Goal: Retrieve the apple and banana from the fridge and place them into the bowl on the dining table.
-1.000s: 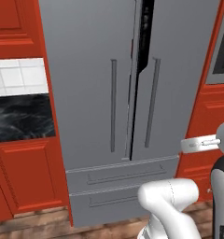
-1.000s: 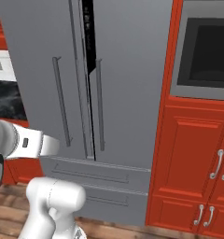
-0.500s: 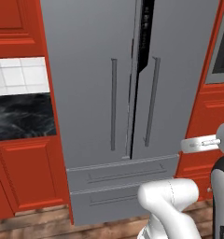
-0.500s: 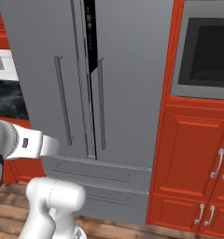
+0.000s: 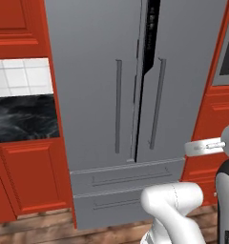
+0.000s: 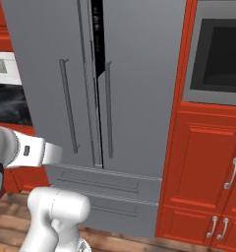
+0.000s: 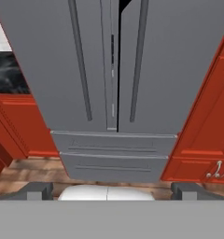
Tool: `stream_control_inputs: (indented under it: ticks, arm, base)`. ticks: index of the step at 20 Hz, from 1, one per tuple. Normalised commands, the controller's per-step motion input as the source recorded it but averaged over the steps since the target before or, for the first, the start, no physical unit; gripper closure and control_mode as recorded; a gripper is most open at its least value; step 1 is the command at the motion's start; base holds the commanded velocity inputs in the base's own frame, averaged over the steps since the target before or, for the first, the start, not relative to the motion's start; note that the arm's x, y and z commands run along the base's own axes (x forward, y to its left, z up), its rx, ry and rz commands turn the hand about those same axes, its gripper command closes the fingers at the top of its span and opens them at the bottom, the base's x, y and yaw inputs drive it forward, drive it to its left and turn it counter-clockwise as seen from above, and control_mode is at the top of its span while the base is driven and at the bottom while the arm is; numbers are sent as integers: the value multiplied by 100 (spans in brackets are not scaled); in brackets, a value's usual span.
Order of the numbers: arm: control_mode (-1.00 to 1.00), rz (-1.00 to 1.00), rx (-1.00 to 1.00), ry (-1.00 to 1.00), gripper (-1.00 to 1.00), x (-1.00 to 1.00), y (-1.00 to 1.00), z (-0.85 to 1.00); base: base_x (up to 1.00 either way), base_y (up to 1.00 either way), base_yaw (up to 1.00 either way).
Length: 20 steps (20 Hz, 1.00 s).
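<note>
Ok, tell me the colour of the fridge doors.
Plain grey, with matching grey bar handles; the fridge shows best in the left base view.

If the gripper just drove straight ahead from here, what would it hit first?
Most likely the fridge, low on its grey front near the seam between the two doors, just above the upper drawer. The open gripper has nothing between it and that front; how far off is unclear.

White arm, dark joints

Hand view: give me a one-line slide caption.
Open claw faces the grey fridge, both doors closed.
</note>
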Motion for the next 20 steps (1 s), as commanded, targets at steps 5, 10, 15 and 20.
stream_control_inputs:
  ticks: [5, 10, 15, 20]
  arm:
    - [100, 0, 0, 0, -100, 0, 0, 0]
    - [-100, -4, -1, 0, -100, 5, 6, -2]
    - [-100, -10, 0, 0, -100, 43, 0, -1]
    - [-100, -7, 0, 0, -100, 54, -10, -3]
  base:
    - [0, 43, 0]
    - [0, 17, -1]
    - [0, 0, 0]
    - [0, 0, 0]
